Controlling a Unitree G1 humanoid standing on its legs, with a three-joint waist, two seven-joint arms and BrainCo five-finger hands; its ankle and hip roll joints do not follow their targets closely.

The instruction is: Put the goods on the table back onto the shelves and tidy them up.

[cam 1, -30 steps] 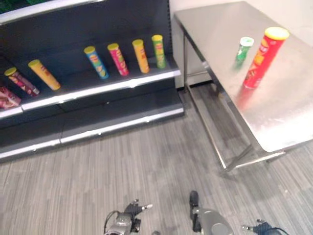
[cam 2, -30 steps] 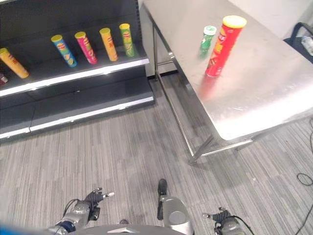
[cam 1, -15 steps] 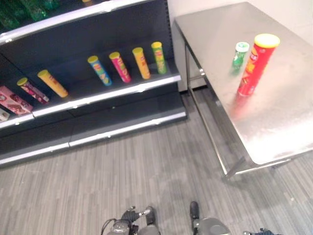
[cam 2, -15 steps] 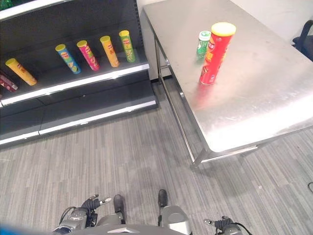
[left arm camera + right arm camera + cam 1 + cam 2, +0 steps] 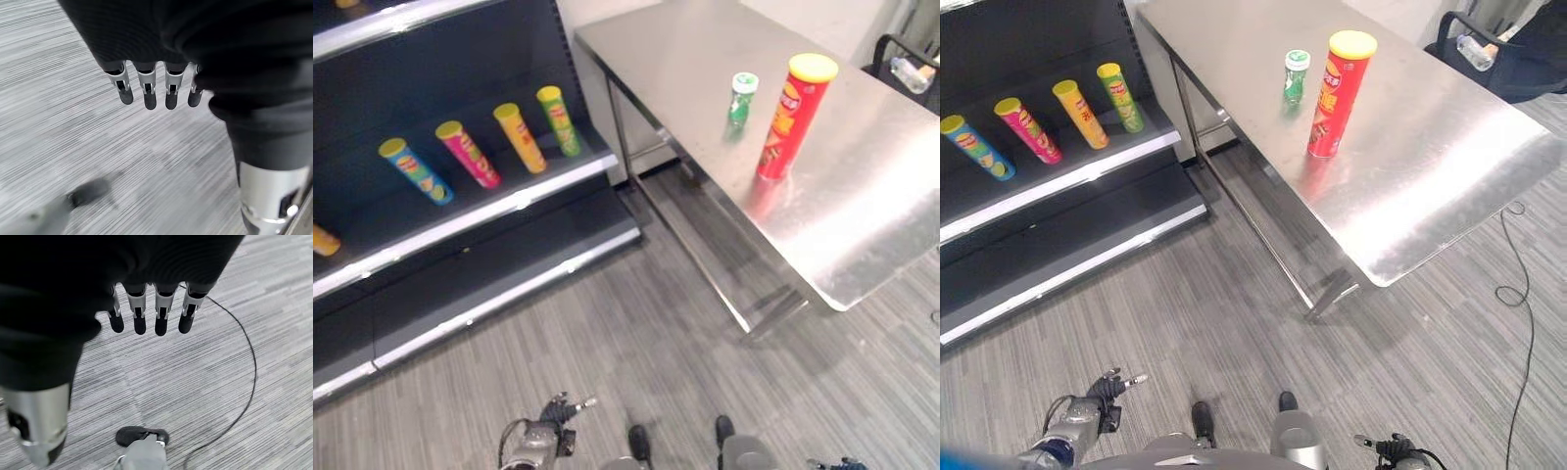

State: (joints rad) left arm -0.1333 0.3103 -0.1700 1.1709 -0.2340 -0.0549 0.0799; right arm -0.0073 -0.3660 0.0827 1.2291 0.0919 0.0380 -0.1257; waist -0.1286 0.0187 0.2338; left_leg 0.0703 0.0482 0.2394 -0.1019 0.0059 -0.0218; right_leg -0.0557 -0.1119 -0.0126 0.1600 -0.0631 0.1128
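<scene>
Goods on the table: we see a tall red chip can (image 5: 794, 116) with a yellow lid standing up on the steel table (image 5: 891, 196). A small green can (image 5: 741, 97) with a pale lid stands just beside the red chip can, on the side nearer the shelves.
Table: it is shiny metal with thin metal legs, and it stands on the grey striped carpet (image 5: 636, 323). One end of the table comes close to the dark shelf unit (image 5: 489, 255).
Shelves: four chip cans stand in a row on one shelf board, near the table end of it. Going away from the table we see a green chip can (image 5: 558, 120), a yellow chip can (image 5: 520, 137), a pink chip can (image 5: 467, 153) and a blue chip can (image 5: 415, 170). They do not touch each other. Further from the table, the end of an orange can (image 5: 323, 239) peeks in at the picture's edge.
Our left hand (image 5: 146, 88): it hangs low over the carpet, well apart from the table. Its fingers point down, straight and loose. It holds nothing.
Our right hand (image 5: 146, 313): it also hangs low over the carpet, on the table's side of us but well apart from the table. Its fingers are straight and loose too, with nothing in them.
Past the table: a dark chair (image 5: 1489, 59) with a clear bottle (image 5: 1474, 51) on it stands beyond the far edge of the table.
</scene>
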